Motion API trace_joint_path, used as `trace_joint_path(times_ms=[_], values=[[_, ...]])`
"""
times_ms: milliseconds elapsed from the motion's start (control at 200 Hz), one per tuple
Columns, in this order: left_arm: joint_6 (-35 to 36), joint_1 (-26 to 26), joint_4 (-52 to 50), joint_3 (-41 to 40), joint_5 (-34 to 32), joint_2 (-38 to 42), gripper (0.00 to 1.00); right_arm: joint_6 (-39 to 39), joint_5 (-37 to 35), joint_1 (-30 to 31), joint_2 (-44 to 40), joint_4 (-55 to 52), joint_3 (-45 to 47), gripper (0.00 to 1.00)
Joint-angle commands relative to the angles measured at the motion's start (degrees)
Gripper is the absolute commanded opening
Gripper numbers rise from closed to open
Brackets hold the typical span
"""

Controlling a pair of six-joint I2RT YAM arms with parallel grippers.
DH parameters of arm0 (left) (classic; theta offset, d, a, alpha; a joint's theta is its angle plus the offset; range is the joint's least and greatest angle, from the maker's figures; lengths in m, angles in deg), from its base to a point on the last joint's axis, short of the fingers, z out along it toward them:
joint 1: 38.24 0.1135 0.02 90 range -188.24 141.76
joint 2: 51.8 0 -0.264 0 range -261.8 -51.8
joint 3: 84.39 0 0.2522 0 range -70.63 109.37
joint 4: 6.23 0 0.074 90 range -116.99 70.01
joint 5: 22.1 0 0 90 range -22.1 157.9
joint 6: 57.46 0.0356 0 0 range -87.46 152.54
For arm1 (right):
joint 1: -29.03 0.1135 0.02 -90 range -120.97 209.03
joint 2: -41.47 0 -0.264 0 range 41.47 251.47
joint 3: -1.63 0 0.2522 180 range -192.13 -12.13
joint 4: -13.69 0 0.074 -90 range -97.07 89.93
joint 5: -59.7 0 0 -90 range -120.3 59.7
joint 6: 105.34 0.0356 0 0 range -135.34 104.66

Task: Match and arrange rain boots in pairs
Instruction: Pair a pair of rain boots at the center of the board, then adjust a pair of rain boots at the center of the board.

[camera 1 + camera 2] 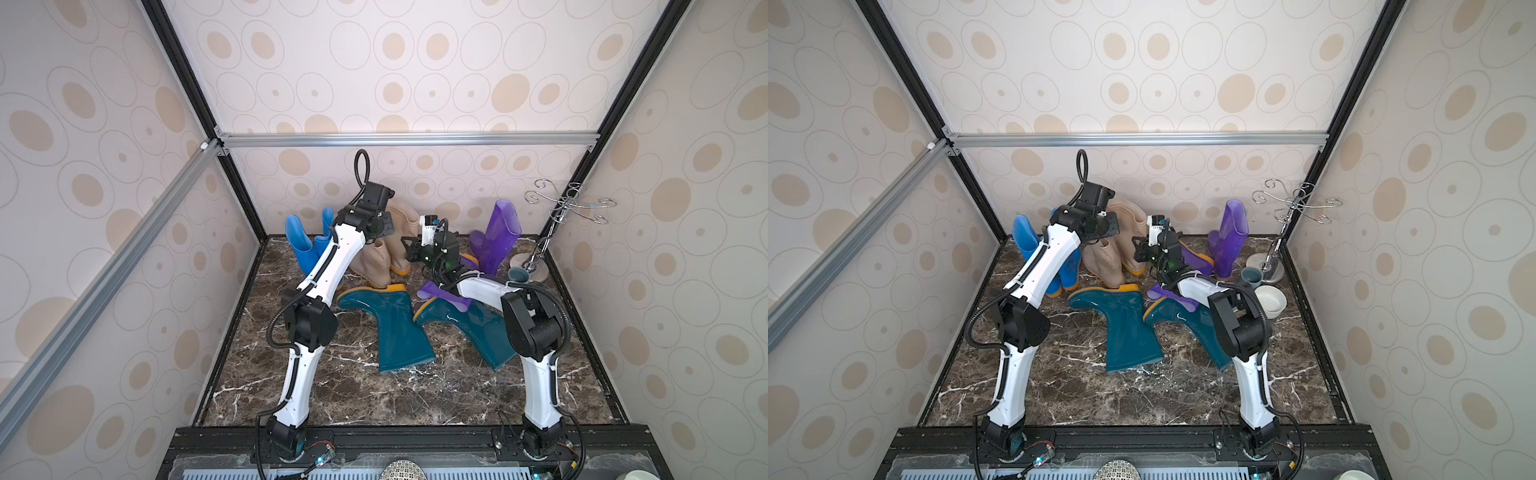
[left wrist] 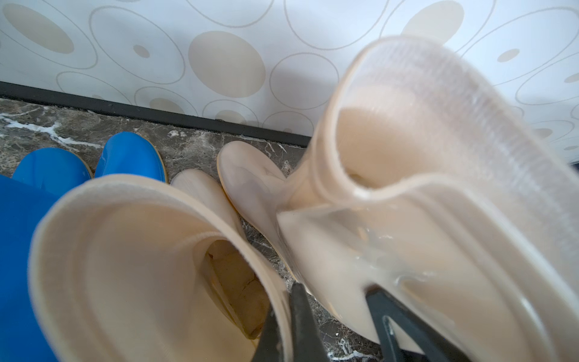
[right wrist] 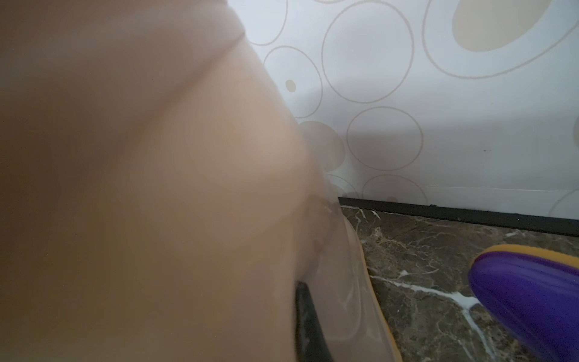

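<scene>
Two blue rain boots [image 1: 303,245] [image 2: 130,153] stand at the back left. Beside them stand two beige boots. My left gripper [image 2: 285,297] [image 1: 376,243] is shut on the rim of the nearer beige boot [image 1: 374,266] [image 2: 125,250]. The farther beige boot [image 1: 405,218] [image 2: 407,141] leans, and my right gripper [image 1: 409,251] [image 3: 291,301] is shut on it low down, with only one finger [image 3: 304,313] showing. One purple boot [image 1: 496,237] stands at the back right. A second purple boot [image 1: 442,295] [image 3: 526,291] lies under the right arm. Two teal boots [image 1: 395,328] [image 1: 469,328] lie flat mid-table.
A chrome cup rack [image 1: 569,203] stands in the back right corner, with a grey-blue cup [image 1: 518,274] and a white bowl [image 1: 1270,301] near its base. Patterned walls close in the marble table [image 1: 332,395] on three sides.
</scene>
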Motion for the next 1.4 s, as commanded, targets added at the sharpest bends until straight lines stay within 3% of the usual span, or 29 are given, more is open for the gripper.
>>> trace_joint_path(times_ms=[0,120,280,380,470,540,705,885,1095,1135,1280,1396], values=[[2.01,0.16,1.33,3.28,0.09,-0.02,0.0,0.87,-0.16,2.24,-0.89,6.66,0.82,0.0],[2.23,0.22,1.05,3.1,1.04,-0.1,0.0,-1.39,-1.77,3.32,-1.65,5.25,0.83,0.0],[2.18,0.19,1.4,3.1,2.97,-0.13,0.05,1.43,-2.93,3.5,-1.58,2.1,-0.26,0.01],[2.21,0.15,1.45,3.16,4.29,-0.06,0.17,1.26,-2.05,4.18,-2.35,1.37,0.34,0.2],[2.46,0.19,1.4,3.27,5.22,0.52,0.4,1.61,-0.52,4.21,-3.42,1.69,1.2,0.51],[3.03,0.08,1.45,3.27,4.83,1.72,0.55,0.37,-0.67,4.21,-5.16,-0.2,1.37,0.7],[4.58,-0.04,2.17,3.36,3.39,5.56,0.68,-2.93,0.42,3.05,-10.27,-11.19,-0.99,0.82],[5.11,0.04,2.39,3.36,1.25,8.23,0.82,-8.94,4.42,2.11,-14.08,-21.95,-3.93,0.89],[2.87,-0.1,3.77,4.07,3.18,5.81,0.89,-11.8,11.6,0.82,-15.89,-24.4,-4.6,0.88],[2.34,-0.09,3.91,4.9,3.67,4.87,0.99,-12.14,12.12,0.69,-16.28,-24.98,-4.62,0.87],[1.09,-0.15,2.37,7.25,3.97,1.87,1.0,-13.17,13.61,-0.05,-17.87,-26.68,-3.71,0.85],[0.2,-0.2,1.65,6.96,3.26,0.95,1.0,-13.94,9.88,-0.83,-18.82,-30.6,-4.06,0.85]])
